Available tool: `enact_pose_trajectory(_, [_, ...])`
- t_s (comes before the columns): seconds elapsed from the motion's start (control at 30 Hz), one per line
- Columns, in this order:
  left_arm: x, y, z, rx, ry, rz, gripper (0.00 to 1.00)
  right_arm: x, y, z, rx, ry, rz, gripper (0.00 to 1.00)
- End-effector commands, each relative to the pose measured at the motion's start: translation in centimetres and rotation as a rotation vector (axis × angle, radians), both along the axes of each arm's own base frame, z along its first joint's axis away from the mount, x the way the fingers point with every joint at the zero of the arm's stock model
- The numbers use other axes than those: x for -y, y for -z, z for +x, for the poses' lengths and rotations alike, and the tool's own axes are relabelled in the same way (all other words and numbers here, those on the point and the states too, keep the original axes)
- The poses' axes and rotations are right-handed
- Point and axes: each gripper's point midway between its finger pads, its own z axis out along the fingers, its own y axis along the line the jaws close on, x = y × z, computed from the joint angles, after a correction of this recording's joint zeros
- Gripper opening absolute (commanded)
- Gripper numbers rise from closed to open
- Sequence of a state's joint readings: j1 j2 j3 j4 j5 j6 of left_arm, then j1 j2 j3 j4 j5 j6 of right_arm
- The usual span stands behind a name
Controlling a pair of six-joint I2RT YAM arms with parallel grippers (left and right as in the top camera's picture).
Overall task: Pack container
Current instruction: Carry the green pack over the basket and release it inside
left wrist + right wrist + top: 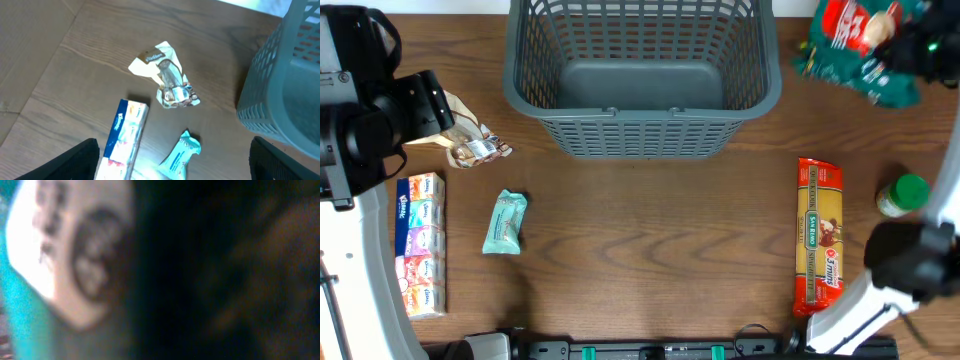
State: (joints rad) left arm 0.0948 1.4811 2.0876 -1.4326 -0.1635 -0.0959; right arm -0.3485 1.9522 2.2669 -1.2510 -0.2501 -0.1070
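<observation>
container (638,135) sits left of right tool (900,52) clamping bag (845,30).

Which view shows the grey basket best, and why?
The overhead view: the basket shows nearly whole, rim, slotted walls and bare floor. The left wrist view catches only one corner at its right edge. The right wrist view is a blur, no basket.
</observation>
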Motion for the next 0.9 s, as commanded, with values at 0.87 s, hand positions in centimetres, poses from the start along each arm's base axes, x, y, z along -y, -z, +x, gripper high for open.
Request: enact_pose_trajectory(0.87, [0.1,0.3,-0.2,-0.026,0.021,0.014,0.81,-34.1,0.5,2.9,0.29,-1.085,-0.302,0.01])
